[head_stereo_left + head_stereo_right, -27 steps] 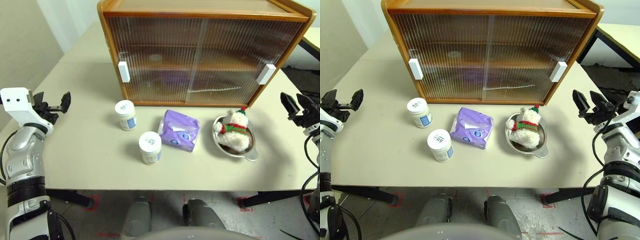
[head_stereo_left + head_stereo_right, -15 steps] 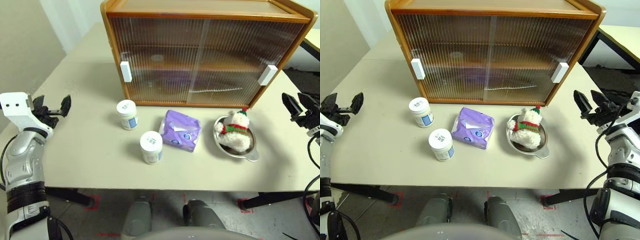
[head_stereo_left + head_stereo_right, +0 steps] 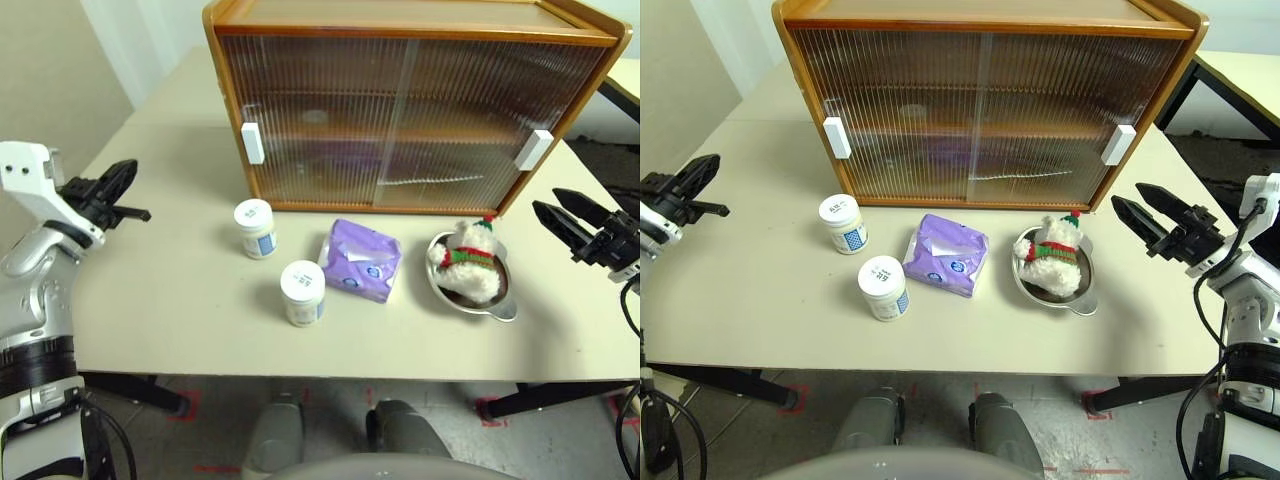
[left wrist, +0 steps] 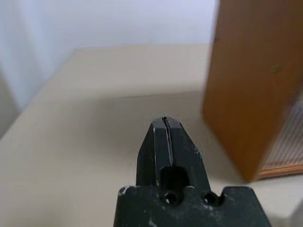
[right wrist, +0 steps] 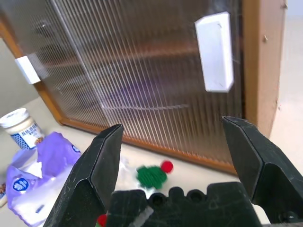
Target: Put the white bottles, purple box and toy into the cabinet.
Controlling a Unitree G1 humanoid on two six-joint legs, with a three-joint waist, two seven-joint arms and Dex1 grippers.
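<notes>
**A:** Biggest thing first: the orange-brown wooden cabinet with ribbed translucent sliding doors (image 3: 405, 105) stands at the back of the pale beige table (image 3: 170, 300), and both doors are drawn across, white handles out at the two ends. Nothing of ours is inside that I can make out through the ribbing, only dim shapes.

**B:** So the job hasn't properly begun?

**A:** That's my reading. Everything is out in front. The soft lavender-purple pack with a white patch (image 3: 360, 260) lies just before the cabinet's middle. To its right, the little white plush bear in a red-and-green scarf and green hat (image 3: 466, 262) sits in a shiny metal dish (image 3: 497, 308). To the pack's left, the two squat white jars with screw lids (image 3: 255, 228) (image 3: 302, 293), one nearer the cabinet, one nearer the table edge.

**B:** And the claws?

**A:** The left gripper (image 3: 128, 192) is pinched tight, fingers pressed together, holding nothing, out over the table's left edge. The right gripper (image 3: 1155, 218) has its fingers spread wide, also empty, poised right of the bear and pointed towards the cabinet's right handle.

**B:** Any writing?

**A:** Blue-and-white labels on the jars and a blue round mark on the pack, but the lettering is too small to read.

**B:** What's left, then?

**A:** All of it, I'd say: slide a door open, then four things in.
</notes>
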